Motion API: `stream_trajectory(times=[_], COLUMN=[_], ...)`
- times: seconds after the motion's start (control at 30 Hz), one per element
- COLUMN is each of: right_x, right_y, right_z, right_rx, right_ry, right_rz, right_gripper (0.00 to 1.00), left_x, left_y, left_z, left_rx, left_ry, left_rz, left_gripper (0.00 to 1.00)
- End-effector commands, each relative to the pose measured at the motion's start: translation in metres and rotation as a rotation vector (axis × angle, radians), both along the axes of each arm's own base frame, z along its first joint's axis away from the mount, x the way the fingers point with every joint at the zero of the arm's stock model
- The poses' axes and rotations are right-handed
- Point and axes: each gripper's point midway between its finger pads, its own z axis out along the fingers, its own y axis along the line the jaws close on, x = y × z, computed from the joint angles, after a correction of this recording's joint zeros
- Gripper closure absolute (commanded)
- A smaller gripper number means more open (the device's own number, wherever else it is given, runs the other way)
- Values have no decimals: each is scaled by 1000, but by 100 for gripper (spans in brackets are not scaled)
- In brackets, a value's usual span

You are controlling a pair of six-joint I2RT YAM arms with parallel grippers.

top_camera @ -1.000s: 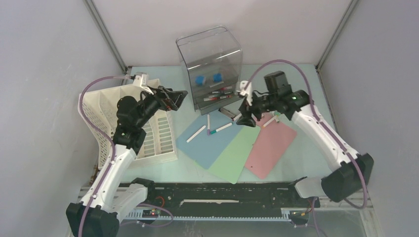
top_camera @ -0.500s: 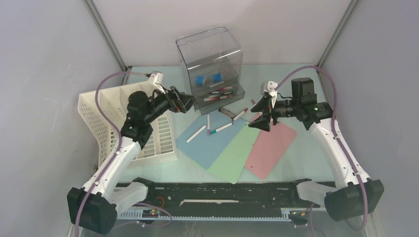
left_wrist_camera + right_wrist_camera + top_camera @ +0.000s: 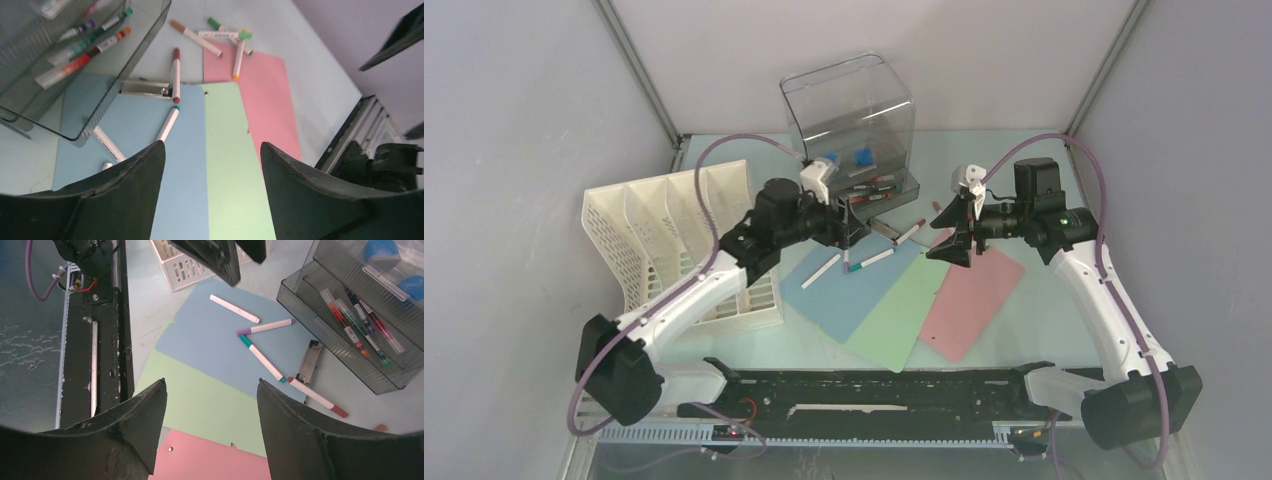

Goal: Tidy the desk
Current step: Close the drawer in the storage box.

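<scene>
Both the left pincer (image 3: 211, 147) and right pincer (image 3: 211, 385) gape wide, empty; light, slick markers (image 3: 871, 259) on the bench (image 3: 1024, 330) probably suit mid-barrel grips.

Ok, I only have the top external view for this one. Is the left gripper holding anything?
Observer: No. The left wrist view shows the left gripper open, with only the blue folder and green folder visible between its fingers.
Operator: And the right one?
Observer: In its wrist view the right gripper is open and empty, above the green folder.
Operator: What is the small silver thing in front of the drawer box?
Observer: A metal clip, lying flat on the desk beside a red-capped marker, just in front of the drawer box.
</scene>
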Motion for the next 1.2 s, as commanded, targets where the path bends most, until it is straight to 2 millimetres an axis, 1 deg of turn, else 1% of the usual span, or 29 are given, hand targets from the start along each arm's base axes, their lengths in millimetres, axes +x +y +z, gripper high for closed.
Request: stream_trajectory(times=[0.0,0.07,0.13,0.3,0.43,0.63,0.7,0.87,0.9,1.17], right_x=[-1,-1,-1,0,1,3,3,4,4,5], right_y=[1,1,1,-2,-4,-5,-5,-6,-6,-7], right_z=[9,8,9,10,10,9,8,8,8,6], right_rx=[15,13,12,3,-7,-18,-21,-23,-24,-30], right_ry=[-19,-19,-21,-39,-52,-59,-56,-60,-61,-61], right_rz=[-7,-9,-13,-27,-39,-48,-49,-52,-53,-56], right_gripper=[26,26,26,26,26,26,26,26,26,26], left_x=[9,12,18,31,39,50,53,65,67,82], left_y=[-11,-18,-23,-39,-50,-59,-60,-62,-62,-60], left_z=[-16,-26,-36,-58,-74,-93,-96,-103,-107,-113], left_rx=[99,123,166,323,459,605,648,729,753,849], left_ry=[62,92,86,12,-46,-96,-115,-145,-150,-195], left_rz=[62,83,112,148,140,121,118,113,106,116], left_gripper=[28,37,45,63,80,98,100,100,100,100])
